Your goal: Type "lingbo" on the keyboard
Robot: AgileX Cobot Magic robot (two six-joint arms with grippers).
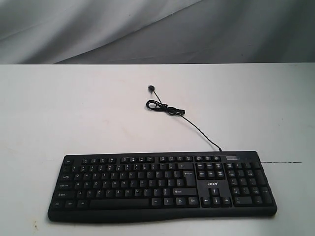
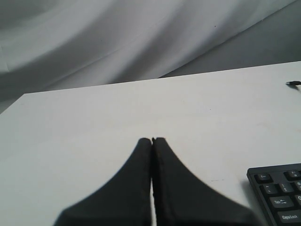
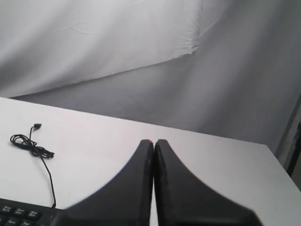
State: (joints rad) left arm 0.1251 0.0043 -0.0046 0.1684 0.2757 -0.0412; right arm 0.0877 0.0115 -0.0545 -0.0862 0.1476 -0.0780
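**Both pairs of fingers clenched, keyboard flat on the tabletop**

Your left fingers [image 2: 138, 165] are pressed tip to tip with nothing between them, and they sit above bare white tabletop [image 1: 74, 113]. In the left wrist view, one corner of the keyboard [image 1: 162, 184] shows just off to their side, with the Esc, Tab and Caps Lock keys readable. Your right fingers [image 3: 138, 165] are clenched the same way and also hold nothing. The keyboard's back edge appears beside them in the right wrist view.

In the exterior view the keyboard lies flat along the near edge of the tabletop. Its number pad is on the right, and the white acer logo sits above the arrow keys. The thin black cable [image 1: 197, 130] leaves the back edge near the number pad and runs away across the tabletop into a loose coil. It ends in a plug [image 1: 151, 88] lying free. A grey-white cloth backdrop [image 1: 147, 29] hangs behind the tabletop.
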